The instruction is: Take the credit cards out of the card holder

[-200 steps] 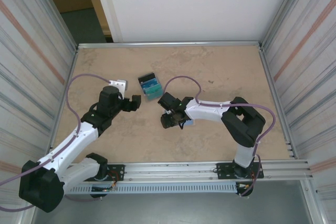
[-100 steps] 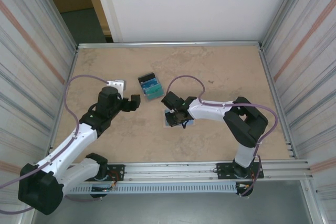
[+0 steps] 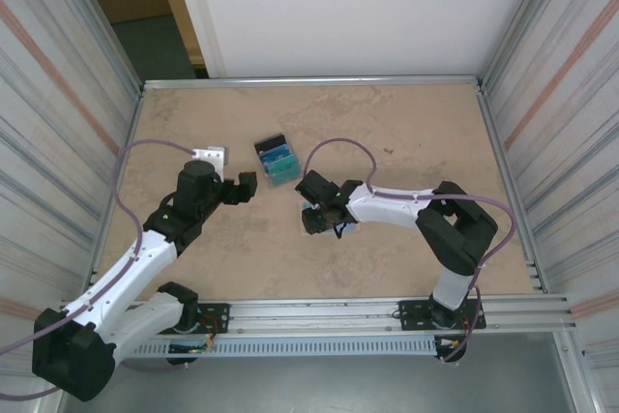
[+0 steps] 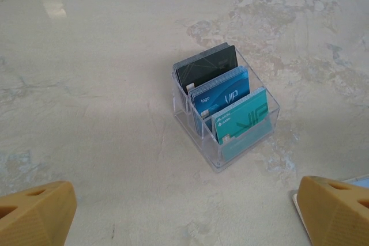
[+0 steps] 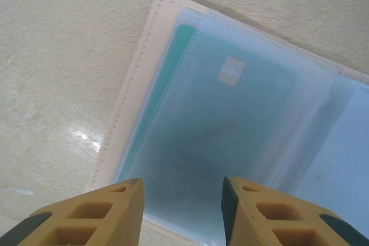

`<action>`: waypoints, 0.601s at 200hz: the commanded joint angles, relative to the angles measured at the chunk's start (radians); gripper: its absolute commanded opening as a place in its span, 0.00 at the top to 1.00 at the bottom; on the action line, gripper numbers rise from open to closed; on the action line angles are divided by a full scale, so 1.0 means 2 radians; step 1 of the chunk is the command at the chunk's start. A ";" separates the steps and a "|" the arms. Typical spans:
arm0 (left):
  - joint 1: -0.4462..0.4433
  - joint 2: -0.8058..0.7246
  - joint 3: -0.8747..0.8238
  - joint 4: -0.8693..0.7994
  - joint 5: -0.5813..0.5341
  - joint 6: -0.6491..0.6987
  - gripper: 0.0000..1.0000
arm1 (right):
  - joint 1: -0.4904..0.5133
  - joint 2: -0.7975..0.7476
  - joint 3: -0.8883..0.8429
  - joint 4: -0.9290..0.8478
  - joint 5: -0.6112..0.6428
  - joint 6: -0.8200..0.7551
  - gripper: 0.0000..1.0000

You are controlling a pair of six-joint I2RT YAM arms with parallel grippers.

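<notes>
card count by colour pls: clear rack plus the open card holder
black cards in the clear rack: several
blue cards in the rack: several
teal cards in the rack: several
sleeved teal card in the card holder: 1
total: more than 4 seen; any cards hidden behind these can't be counted
</notes>
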 commanded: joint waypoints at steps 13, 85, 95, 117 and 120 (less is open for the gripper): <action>-0.002 0.000 0.002 0.014 0.004 0.003 0.01 | 0.004 0.014 0.028 -0.009 0.008 -0.016 0.59; -0.002 0.011 0.005 0.014 0.008 0.002 0.01 | 0.004 0.044 0.028 -0.011 -0.003 -0.013 0.53; -0.002 0.012 0.005 0.015 0.009 0.001 0.01 | 0.003 0.045 0.023 -0.012 -0.004 -0.011 0.52; -0.003 0.012 0.007 0.016 0.015 0.003 0.01 | 0.003 0.047 0.012 -0.013 0.002 -0.004 0.54; -0.004 0.012 0.006 0.017 0.013 0.004 0.01 | 0.003 0.047 0.011 -0.014 0.004 -0.004 0.54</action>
